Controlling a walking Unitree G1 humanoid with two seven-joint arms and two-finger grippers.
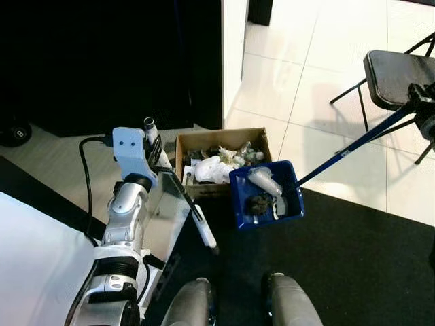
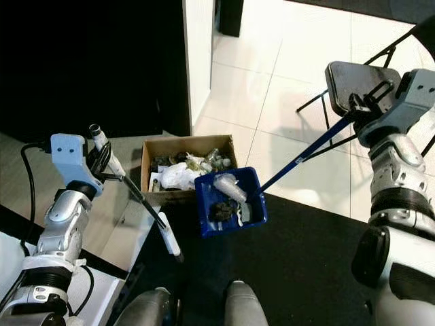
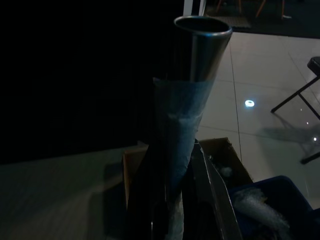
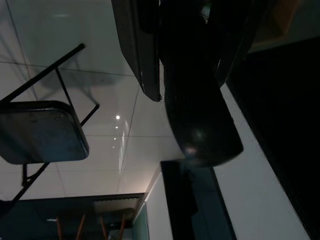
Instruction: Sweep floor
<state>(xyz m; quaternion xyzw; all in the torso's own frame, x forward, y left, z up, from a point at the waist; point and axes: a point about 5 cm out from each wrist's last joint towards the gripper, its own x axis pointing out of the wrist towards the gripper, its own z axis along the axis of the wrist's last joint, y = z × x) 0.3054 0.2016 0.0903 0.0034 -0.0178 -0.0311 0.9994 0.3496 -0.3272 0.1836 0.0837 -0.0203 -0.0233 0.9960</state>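
Dustpan (image 2: 230, 201), blue, loaded with debris, hovering beside cardboard box (image 2: 183, 147); right gripper (image 2: 363, 106) clamped on its long handle, left gripper (image 2: 100, 161) clamped on broom (image 2: 139, 198); risk: tilt spills debris onto mat.

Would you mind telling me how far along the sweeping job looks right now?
Rubbish is already collected in the blue dustpan. In hand: the right pincer holds the dustpan's long handle, raised beside the cardboard box, while the left pincer grips the broom. Tipping the load into the box remains.
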